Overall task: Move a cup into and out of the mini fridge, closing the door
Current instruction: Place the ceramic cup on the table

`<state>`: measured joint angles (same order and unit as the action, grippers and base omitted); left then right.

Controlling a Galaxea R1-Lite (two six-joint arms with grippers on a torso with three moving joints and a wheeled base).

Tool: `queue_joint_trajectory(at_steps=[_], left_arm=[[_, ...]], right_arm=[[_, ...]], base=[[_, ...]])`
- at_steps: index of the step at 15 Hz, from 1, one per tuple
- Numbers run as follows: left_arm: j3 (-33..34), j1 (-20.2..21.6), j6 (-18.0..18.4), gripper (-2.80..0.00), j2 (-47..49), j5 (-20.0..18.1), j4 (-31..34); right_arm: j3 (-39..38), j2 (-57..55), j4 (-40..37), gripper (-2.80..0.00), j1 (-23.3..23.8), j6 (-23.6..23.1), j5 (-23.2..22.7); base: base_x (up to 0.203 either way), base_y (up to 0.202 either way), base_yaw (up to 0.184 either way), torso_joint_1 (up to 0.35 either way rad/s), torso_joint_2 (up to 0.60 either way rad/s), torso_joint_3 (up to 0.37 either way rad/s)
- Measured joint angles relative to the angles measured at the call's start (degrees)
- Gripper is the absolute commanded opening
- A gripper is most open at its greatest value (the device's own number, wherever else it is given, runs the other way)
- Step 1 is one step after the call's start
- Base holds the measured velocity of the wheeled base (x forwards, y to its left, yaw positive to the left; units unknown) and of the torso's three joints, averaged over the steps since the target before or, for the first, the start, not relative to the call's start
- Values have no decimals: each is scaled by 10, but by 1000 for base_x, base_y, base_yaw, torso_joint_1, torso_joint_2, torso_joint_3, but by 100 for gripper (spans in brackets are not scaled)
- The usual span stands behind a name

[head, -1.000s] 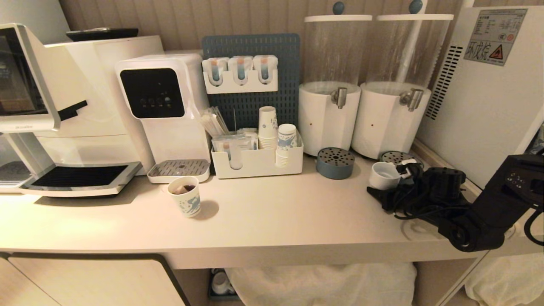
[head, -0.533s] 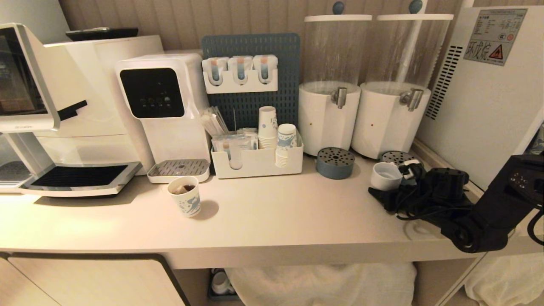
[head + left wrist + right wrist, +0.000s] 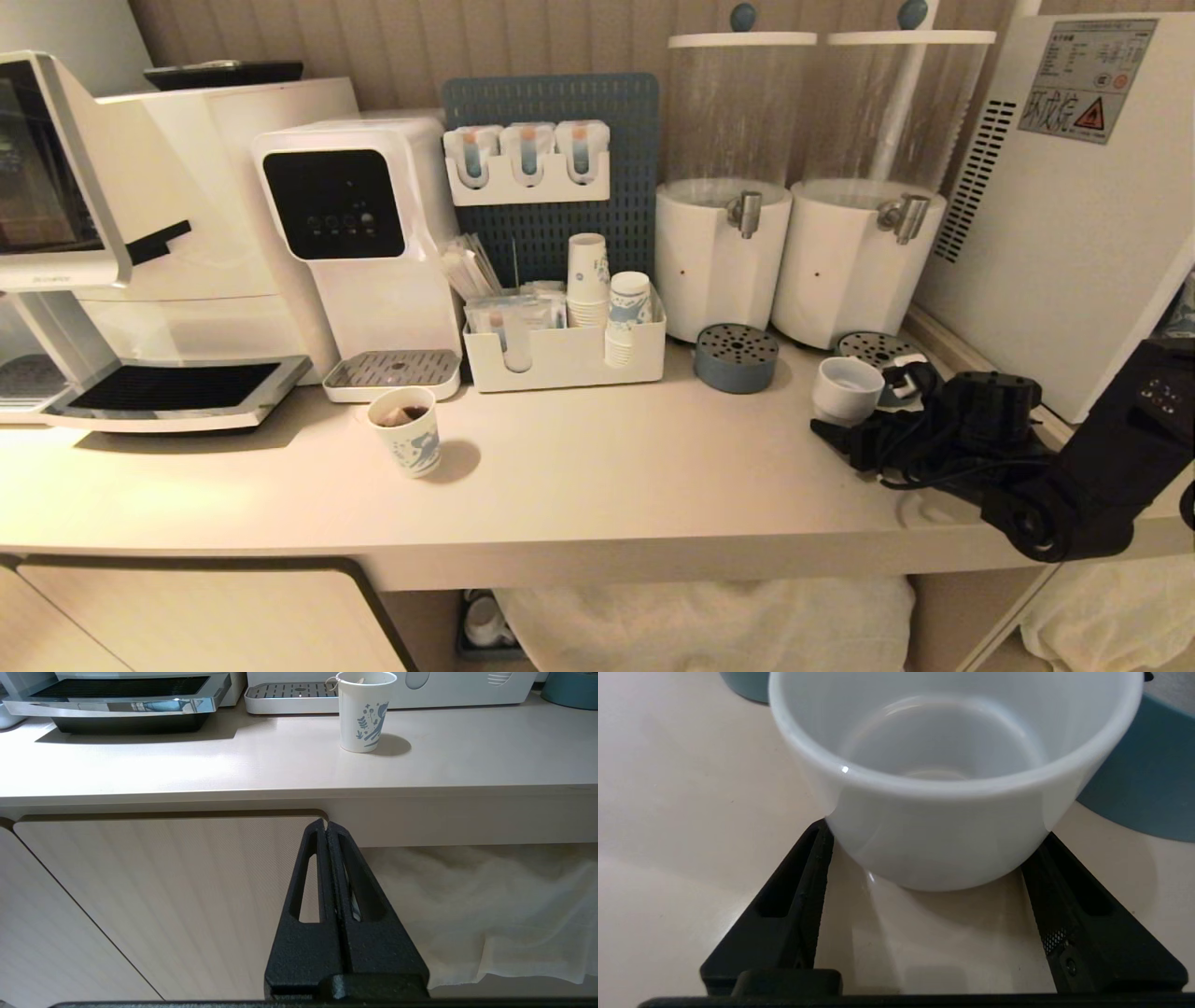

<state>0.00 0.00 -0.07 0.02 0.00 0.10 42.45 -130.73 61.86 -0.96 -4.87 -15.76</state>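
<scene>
The cup (image 3: 846,385) is sitting upright and empty on the bench (image 3: 579,476), toward the right end, just in front of the right-hand drink dispenser (image 3: 864,257) and beside a round blue-grey drip tray (image 3: 737,357). The right end effector (image 3: 924,858) is reaching in low over the bench from the right edge, its two black fingers (image 3: 803,891) spread wide on either side of the cup's base; in the right wrist view the fingers are lying right beside the cup wall, and the cup is standing on the bench, so the jaws are open around it rather than clamped. Whether the pads are brushing the ceramic, I cannot tell.

The mini fridge (image 3: 1055,205) is standing at the far right corner of the bench, showing its vented side panel and warning sticker (image 3: 1088,79); its door is out of view.

The left end effector (image 3: 327,830) is hanging below the bench's front edge, in front of a cabinet door (image 3: 177,896), its fingers pressed together and gripping nothing.

Near the middle of the bench, toward the front, a patterned paper cup (image 3: 407,432) is standing alone, a tea bag inside it. Behind it a water dispenser (image 3: 359,243) is lining the back edge, with a white organiser (image 3: 560,359) of stacked paper cups beside it.
</scene>
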Motion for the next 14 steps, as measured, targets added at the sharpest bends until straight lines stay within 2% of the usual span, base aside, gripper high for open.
queue_joint_trajectory(at_steps=[14], left_arm=[[0, 0, 0, -280, 0, 0, 0]], right_arm=[[-27, 12, 3, 0, 0, -3, -1]], base=[[0, 0, 0, 0, 0, 0]])
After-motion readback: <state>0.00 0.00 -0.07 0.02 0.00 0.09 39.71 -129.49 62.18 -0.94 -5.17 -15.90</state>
